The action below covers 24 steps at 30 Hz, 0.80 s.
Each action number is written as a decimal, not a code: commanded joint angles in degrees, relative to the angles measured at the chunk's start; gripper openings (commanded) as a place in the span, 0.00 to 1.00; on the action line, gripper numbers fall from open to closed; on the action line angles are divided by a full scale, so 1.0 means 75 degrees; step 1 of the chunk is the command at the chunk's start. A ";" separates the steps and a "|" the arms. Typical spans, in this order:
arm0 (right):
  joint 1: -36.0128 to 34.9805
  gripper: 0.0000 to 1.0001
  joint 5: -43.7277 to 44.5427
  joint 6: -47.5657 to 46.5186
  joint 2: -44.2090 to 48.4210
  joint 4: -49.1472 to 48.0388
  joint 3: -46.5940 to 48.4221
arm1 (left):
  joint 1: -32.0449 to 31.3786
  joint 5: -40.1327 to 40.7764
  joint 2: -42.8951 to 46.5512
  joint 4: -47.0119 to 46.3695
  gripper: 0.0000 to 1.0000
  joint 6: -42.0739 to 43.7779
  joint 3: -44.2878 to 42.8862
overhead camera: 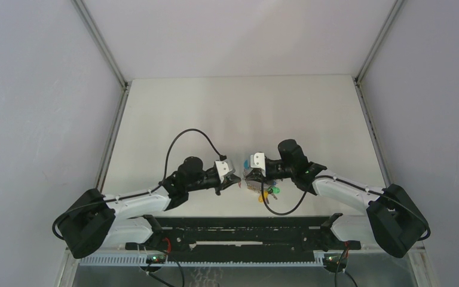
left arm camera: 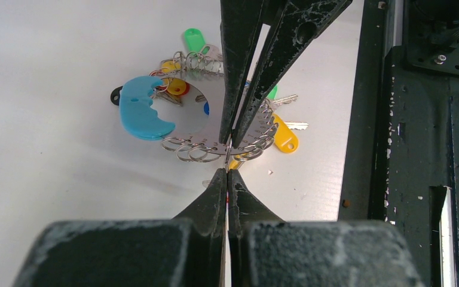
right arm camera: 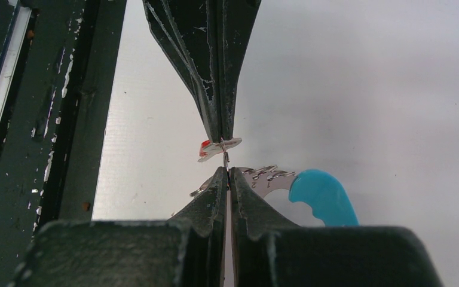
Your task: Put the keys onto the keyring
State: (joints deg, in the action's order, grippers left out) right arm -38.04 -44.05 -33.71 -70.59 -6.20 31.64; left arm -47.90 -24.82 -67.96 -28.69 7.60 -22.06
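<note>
The keyring (left arm camera: 140, 110) is a light-blue band joined to a grey metal arc with many small rings and yellow, green and red tagged keys. It is lifted off the table near the front edge (overhead camera: 263, 188). My right gripper (right arm camera: 227, 170) is shut on the ring's metal rim (right arm camera: 269, 177). My left gripper (left arm camera: 228, 170) is shut on the small silver key with the red tag (right arm camera: 215, 149). It holds the key tip to tip against the right gripper (overhead camera: 246, 176), right at the rim. In the left wrist view the key is almost hidden between the jaws.
A black rail (overhead camera: 239, 230) runs along the table's near edge, close beside both grippers; it also shows in the left wrist view (left arm camera: 406, 149) and in the right wrist view (right arm camera: 36, 119). White walls enclose the table at the left, right and back.
</note>
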 commanded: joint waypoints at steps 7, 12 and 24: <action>-0.0107 0.00 -0.0279 -0.0108 0.0028 -0.0293 0.0022 | -0.0059 -0.0337 -0.0053 -0.0554 0.00 -0.0123 -0.0403; -0.0122 0.00 -0.0339 -0.0089 0.0013 -0.0311 0.0014 | -0.0059 -0.0392 -0.0125 -0.0697 0.00 -0.0188 -0.0429; -0.0119 0.00 -0.0504 -0.0017 -0.0138 -0.0430 0.0024 | -0.0059 -0.0455 -0.0227 -0.1343 0.00 -0.0443 -0.0349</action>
State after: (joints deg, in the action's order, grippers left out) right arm -38.28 -44.77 -33.69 -71.48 -6.24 31.62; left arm -47.90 -26.00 -69.52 -30.98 6.02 -22.09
